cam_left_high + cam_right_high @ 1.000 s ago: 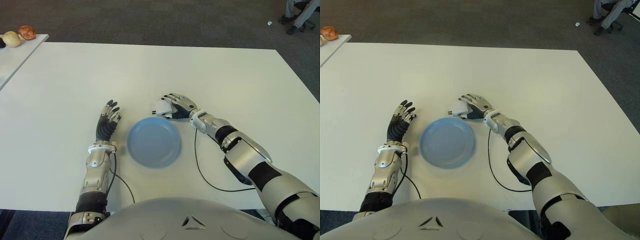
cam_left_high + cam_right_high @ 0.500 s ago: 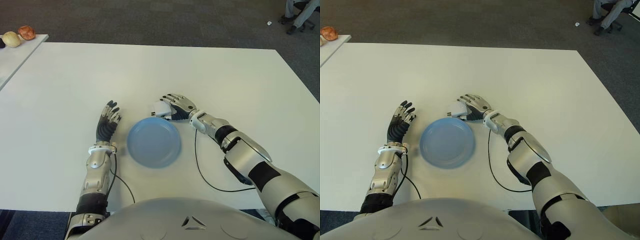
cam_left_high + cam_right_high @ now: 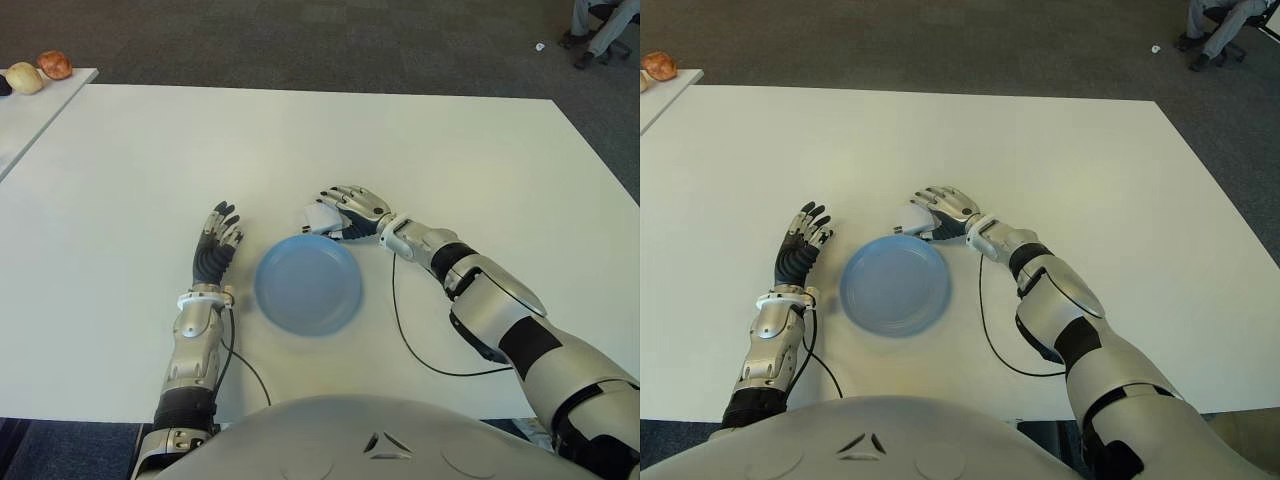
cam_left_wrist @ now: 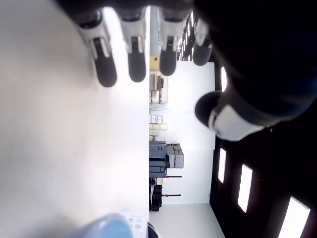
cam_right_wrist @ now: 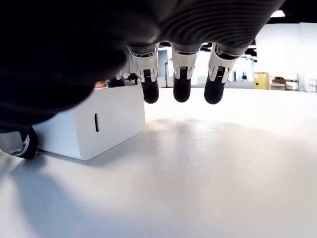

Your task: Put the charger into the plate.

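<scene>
A: Start big. What's on the worktop [image 3: 450, 150]?

B: A blue plate [image 3: 307, 284] near the front edge, empty. The charger [image 3: 322, 216], a white block, sits on the worktop just beyond the plate's far rim, apart from it.

A: And the right robot hand [image 3: 350, 213]?

B: Low over the charger's right side. In the right wrist view its fingers [image 5: 181, 85] hang straight down past the charger [image 5: 91, 124], tips clear of the surface, with the thumb low at the block's other side. It brackets the charger, but I see no closed grip, so I'd call it open and holding nothing.

A: The left robot hand [image 3: 214, 248]?

B: Idle, left of the plate, fingers extended and empty.

A: So how far along?

B: Early, I'd judge. The reach is done. Closing on the charger, lifting it, carrying it over the rim and releasing it in the plate are all left.
</scene>
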Tool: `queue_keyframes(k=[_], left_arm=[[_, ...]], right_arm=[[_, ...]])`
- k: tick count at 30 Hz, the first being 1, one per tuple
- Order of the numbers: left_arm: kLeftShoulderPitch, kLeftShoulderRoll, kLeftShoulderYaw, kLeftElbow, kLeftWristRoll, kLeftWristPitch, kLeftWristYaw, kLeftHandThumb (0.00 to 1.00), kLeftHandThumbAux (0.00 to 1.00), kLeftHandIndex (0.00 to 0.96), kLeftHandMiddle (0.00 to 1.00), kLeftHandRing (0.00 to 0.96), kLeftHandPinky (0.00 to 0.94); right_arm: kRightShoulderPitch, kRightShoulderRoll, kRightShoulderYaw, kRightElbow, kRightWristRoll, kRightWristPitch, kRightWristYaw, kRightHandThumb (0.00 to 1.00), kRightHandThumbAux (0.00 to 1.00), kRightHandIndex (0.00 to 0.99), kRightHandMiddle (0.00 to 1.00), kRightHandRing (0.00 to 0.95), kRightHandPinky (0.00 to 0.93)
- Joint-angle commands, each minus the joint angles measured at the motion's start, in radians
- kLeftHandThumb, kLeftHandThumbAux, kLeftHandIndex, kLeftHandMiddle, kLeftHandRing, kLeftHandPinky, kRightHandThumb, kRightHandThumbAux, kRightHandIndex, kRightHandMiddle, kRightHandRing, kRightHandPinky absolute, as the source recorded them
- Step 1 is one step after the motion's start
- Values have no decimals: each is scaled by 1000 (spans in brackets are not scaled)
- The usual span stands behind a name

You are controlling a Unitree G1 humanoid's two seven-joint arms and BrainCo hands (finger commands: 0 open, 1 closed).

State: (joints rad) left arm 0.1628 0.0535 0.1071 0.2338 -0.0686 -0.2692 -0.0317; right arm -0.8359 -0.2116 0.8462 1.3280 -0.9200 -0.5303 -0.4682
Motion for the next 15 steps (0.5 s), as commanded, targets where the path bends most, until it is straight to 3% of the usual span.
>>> queue_keyframes(k=[1, 15], left_arm=[[14, -10, 1, 17, -6, 15, -2, 71, 636, 16, 117, 141, 177], [14, -11, 4, 23, -15, 10, -8, 62, 624, 28, 120, 146, 188]], right_arm=[[-10, -17, 1, 2, -6, -14, 64, 301, 336, 29, 77, 84, 130], [-20, -24, -27, -11, 17, -6, 165, 341, 338, 8, 107, 124, 169]])
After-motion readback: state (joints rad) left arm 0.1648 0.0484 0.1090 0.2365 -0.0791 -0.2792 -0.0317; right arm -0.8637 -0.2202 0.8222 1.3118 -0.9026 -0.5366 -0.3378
